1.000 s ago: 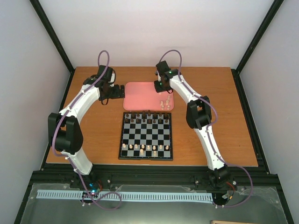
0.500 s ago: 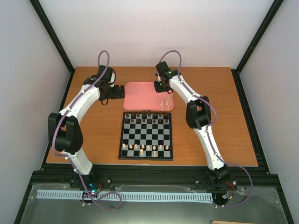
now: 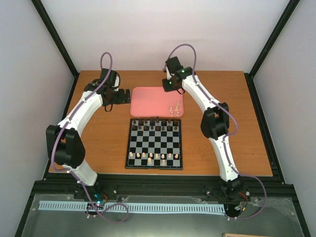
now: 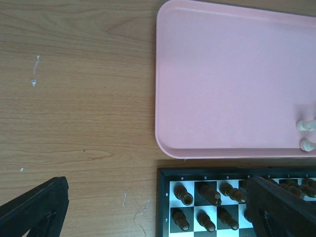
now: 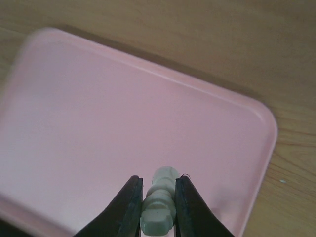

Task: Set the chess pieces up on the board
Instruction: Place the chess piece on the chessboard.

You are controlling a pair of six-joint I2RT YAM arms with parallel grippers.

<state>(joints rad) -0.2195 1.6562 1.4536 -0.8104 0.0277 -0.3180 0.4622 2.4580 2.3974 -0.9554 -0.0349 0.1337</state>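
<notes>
- The right gripper (image 5: pixel 157 200) is shut tight on one cream-white chess piece (image 5: pixel 161 185), pinching its sides.
- The piece's long way runs along the fingers, and its top pokes out past the tips.
- It is over the pink tray (image 3: pixel 148 101). A few loose pieces (image 3: pixel 174 108) stand at the tray's 4 o'clock corner.
- The board (image 3: pixel 154 143) lies at 6 o'clock from this gripper. The dark pieces (image 3: pixel 154 126) fill its far side, and the white row (image 3: pixel 150 156) is on its near side.
- The left gripper (image 3: pixel 123 97) is wide open and holds nothing. It sits at 9 o'clock from the tray.
- I think the right arm must carry the piece toward 6 o'clock, high over the dark pieces.
</notes>
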